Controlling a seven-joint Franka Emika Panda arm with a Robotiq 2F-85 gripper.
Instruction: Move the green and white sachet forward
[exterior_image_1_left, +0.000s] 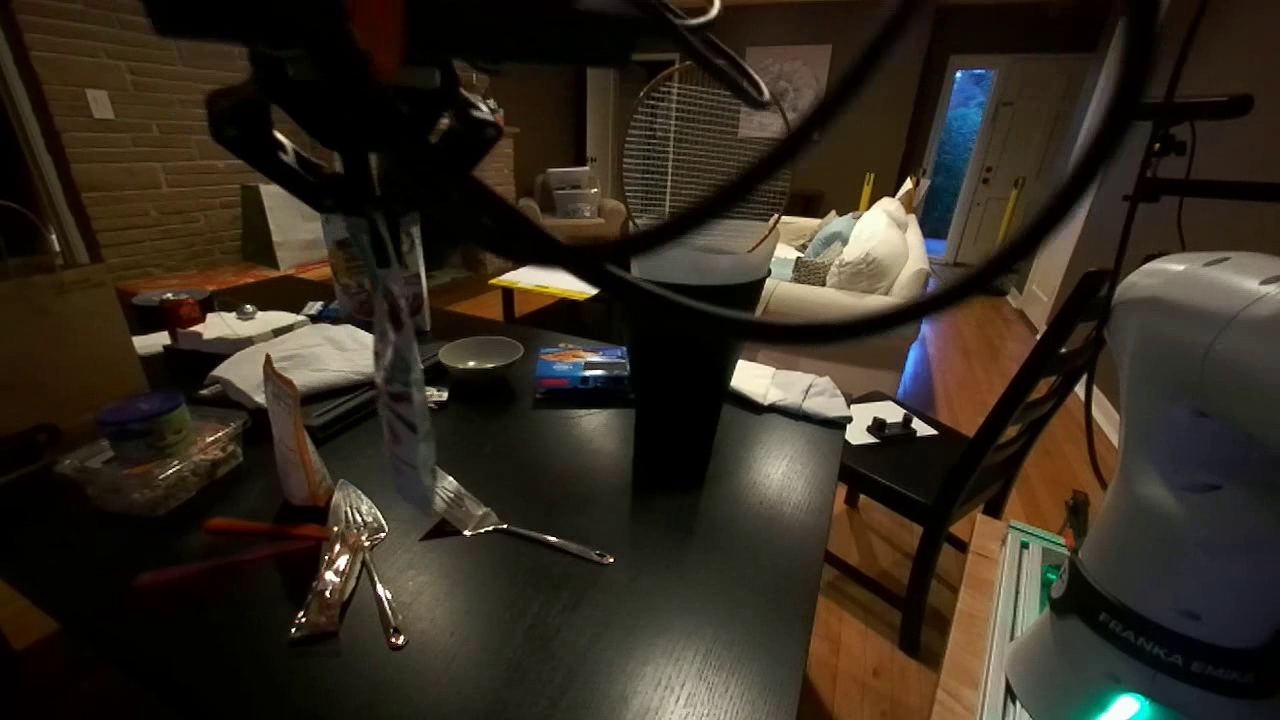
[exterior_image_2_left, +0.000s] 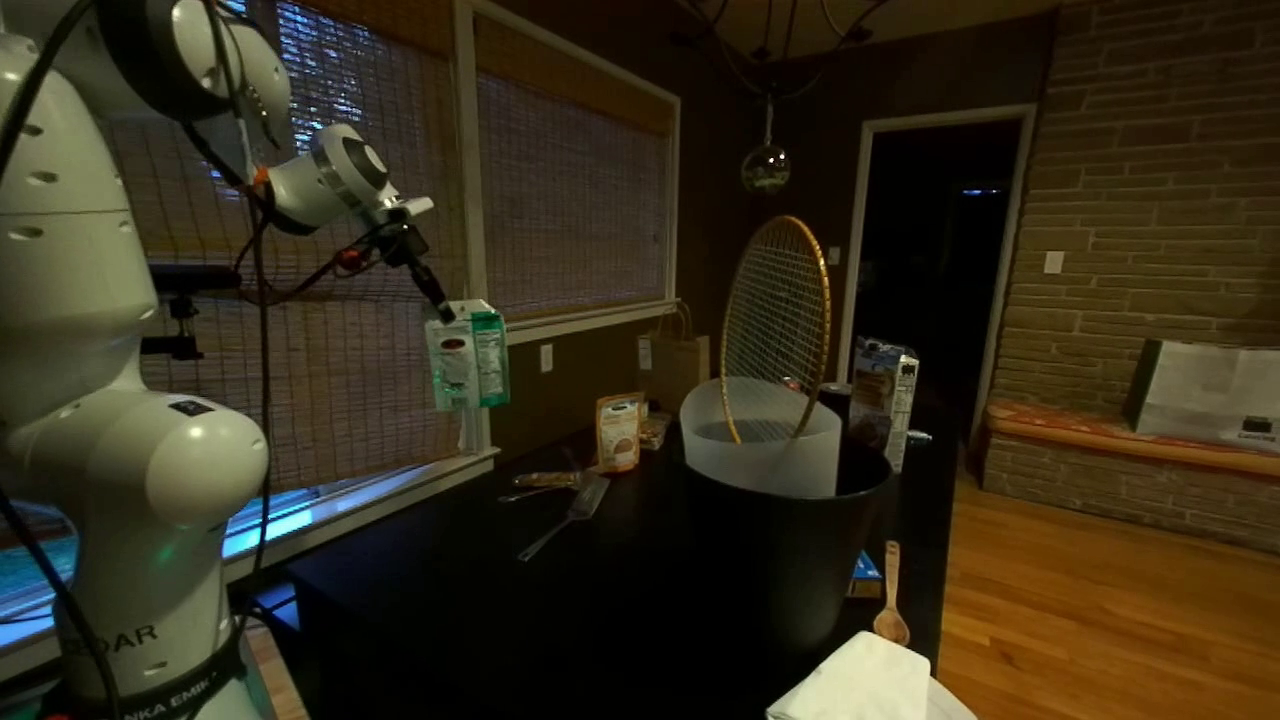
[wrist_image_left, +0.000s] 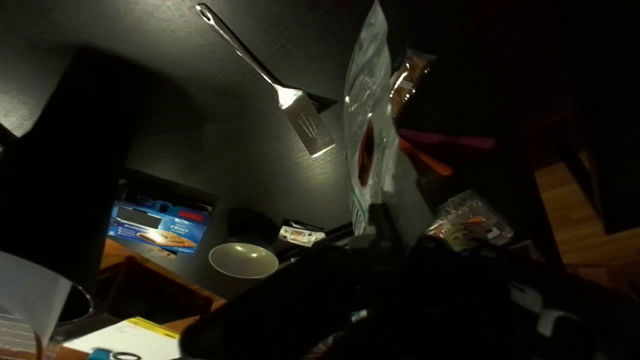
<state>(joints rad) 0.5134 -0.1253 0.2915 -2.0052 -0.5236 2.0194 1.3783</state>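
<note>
I hold the green and white sachet (exterior_image_2_left: 468, 364) pinched near its top between my jaws. It hangs nearly upright in the air below them, one face showing a dark red oval and small print; my wrist view catches it almost edge-on.

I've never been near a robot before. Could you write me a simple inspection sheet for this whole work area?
Surface: dark table, with patches of glare.
Job's thing: green and white sachet, hanging in the air above the table.
Clutter: metal turner, blue box, bowl, a standing orange and white pouch, and a racket sticking up from a black bin.
Gripper: shut on the upper part of the sachet.
Cables: black cables loop across the foreground in an exterior view; whether they catch on anything, I can't tell.
Surroundings: chair beside the table, sofa beyond.
People: nothing seen.
</note>
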